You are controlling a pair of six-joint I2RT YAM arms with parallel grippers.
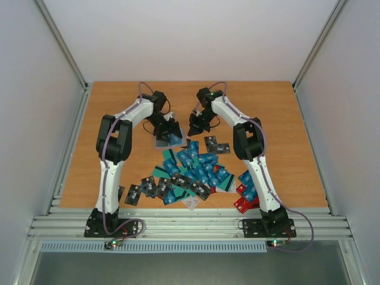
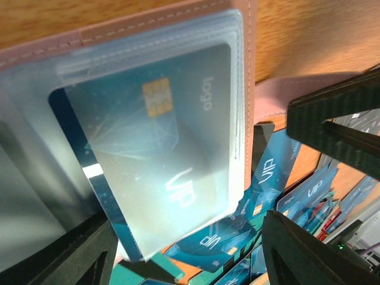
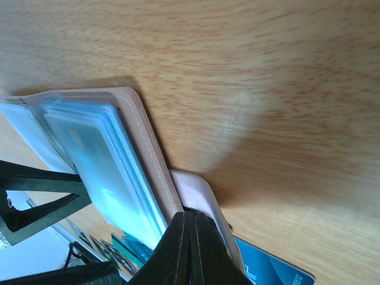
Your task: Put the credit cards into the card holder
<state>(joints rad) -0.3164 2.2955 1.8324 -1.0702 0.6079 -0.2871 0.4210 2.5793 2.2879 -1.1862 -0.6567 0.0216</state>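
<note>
Open pinkish card holder (image 2: 250, 89) has a blue credit card (image 2: 154, 166) partly inside.

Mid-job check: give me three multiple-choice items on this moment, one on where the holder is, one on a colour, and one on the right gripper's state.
1. Where does the card holder lie?
A. Beyond the pile of loose cards, on its far side
B. By the left arm's base
C. At the table's right edge

2. What colour is the card showing in the holder's clear sleeve?
A. Red
B. White
C. Blue

3. How is the right gripper?
A. Open above the pile
B. Shut beside the holder's pink cover
C. Holding a red card

Answers:
1 A: the top view shows it past the pile.
2 C: the left wrist view shows a blue chip card.
3 B: the right wrist view shows its fingers closed beside the cover's edge.
</note>
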